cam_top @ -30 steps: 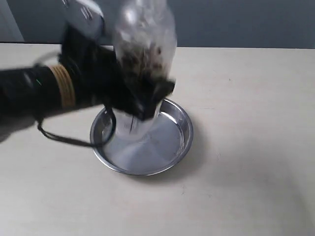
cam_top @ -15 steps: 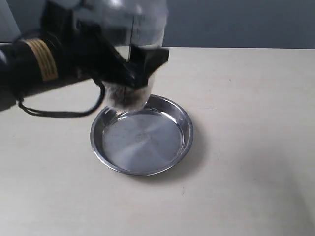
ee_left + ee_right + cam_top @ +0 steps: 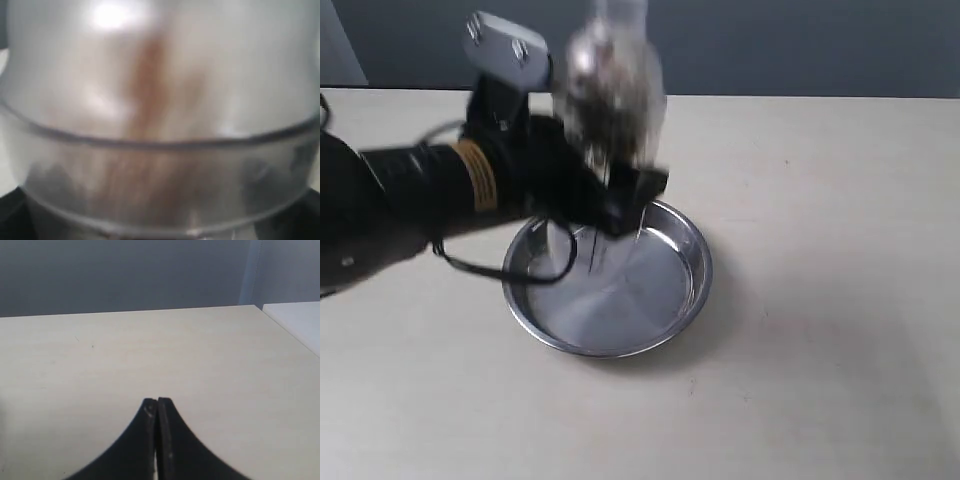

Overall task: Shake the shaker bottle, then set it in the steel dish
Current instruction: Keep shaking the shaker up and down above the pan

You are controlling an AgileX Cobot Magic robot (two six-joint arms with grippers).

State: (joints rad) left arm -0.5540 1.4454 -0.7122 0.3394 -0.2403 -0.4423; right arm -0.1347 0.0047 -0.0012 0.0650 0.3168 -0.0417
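The frosted shaker bottle [image 3: 610, 95] is blurred by motion in the air, held upright above the far-left rim of the steel dish [image 3: 685, 290]. My left gripper [image 3: 620, 200] is shut on the bottle's lower body, with the black arm reaching in from the left. In the left wrist view the shaker bottle [image 3: 160, 125] fills the whole picture, with a streak of brown bits inside; the fingers show in part at the bottom corners. My right gripper [image 3: 158, 401] is shut on nothing over bare table and does not show in the exterior view.
The steel dish rests on a pale tabletop [image 3: 820, 200] with a dark wall behind. A black cable [image 3: 470, 268] hangs from the left arm near the dish's left rim. A white surface [image 3: 295, 320] borders the table in the right wrist view.
The left arm has swung the bottle up and back down: half a second ago it was higher and further left, now it is lower over the dish's far rim. The dish has not moved.
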